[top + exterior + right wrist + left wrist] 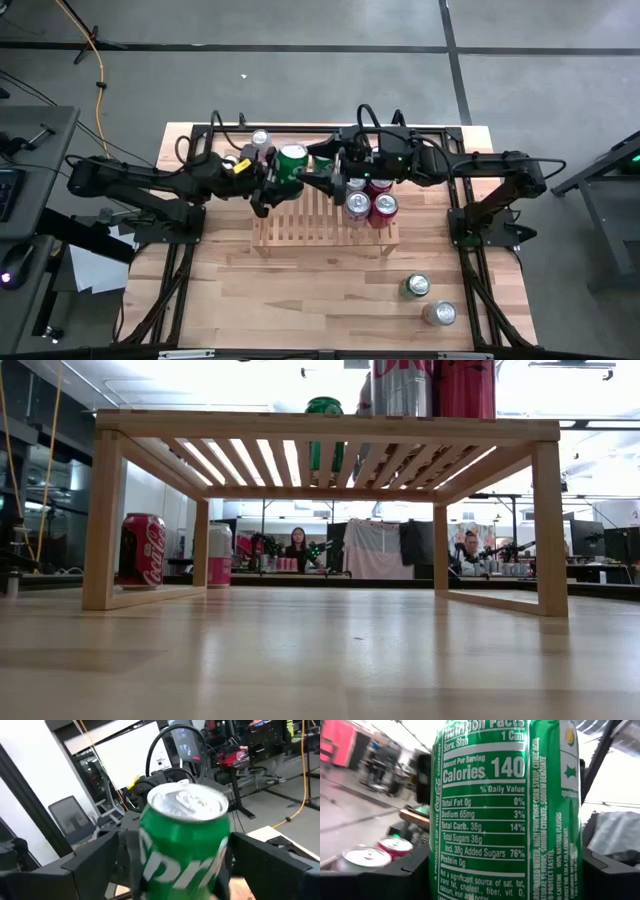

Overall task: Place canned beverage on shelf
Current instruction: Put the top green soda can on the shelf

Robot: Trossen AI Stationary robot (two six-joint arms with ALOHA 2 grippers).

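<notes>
A green soda can (293,160) hangs upright over the far left corner of the light wood slatted shelf (300,232). My left gripper (272,180) reaches in from the left and is shut on it. My right gripper (182,865) comes level from the right. It is open, with one finger on each side of the same can and a gap to it. The can's silver top (187,802) faces up. Several red and silver cans (370,200) stand on the right part of the shelf. My left gripper pinches the green can's round side wall (440,870) between its two fingers (410,875), one on each side. The fingers come nearly level from the table's left, tipped slightly up. The can stands upright in the hold, lifted clear of the shelf and the table.
A red cola can (143,550) and a pink-and-white can (219,555) stand on the table behind the shelf's left end. A green can (416,287) and a silver can (440,313) stand near the front right. People sit at desks in the room beyond.
</notes>
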